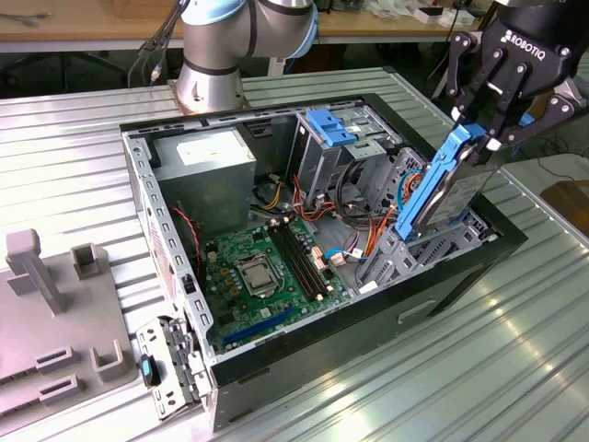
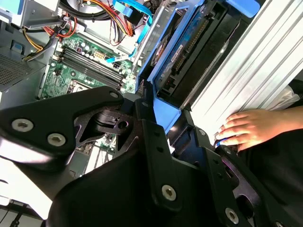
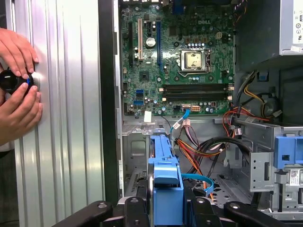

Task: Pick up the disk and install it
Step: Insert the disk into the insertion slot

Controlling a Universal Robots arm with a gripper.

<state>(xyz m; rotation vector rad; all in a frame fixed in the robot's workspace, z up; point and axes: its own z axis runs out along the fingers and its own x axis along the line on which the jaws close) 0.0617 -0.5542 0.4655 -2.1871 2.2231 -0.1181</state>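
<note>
While your gripper (image 1: 489, 138) is hanging over the corner of the open computer case (image 1: 368, 324) on the exterior view's right, its fingers are clamping the disk (image 1: 449, 189) by the upper end of its bright blue carrier. The disk is standing on edge and tilting, with its top leaning toward the exterior view's right. Its lower end is reaching down into the grey drive cage (image 1: 398, 247) inside the case. You cannot tell whether it is touching the cage there.

The motherboard (image 1: 267, 267) is lying flat on the case floor, near the disk on the exterior view's left, and orange and blue cables (image 1: 354, 241) are trailing between the two. The power supply (image 1: 204, 161) is sitting in the far corner of the case, well apart from your gripper, and a lighter blue latch plate (image 1: 331, 124) is lying on top of the cage beside it.

In the first wrist view, a person's hands (image 3: 19, 111) are resting on the ribbed metal table (image 1: 479, 368) just beside the case wall, cupping a small black knob (image 3: 10, 81) between them.
</note>
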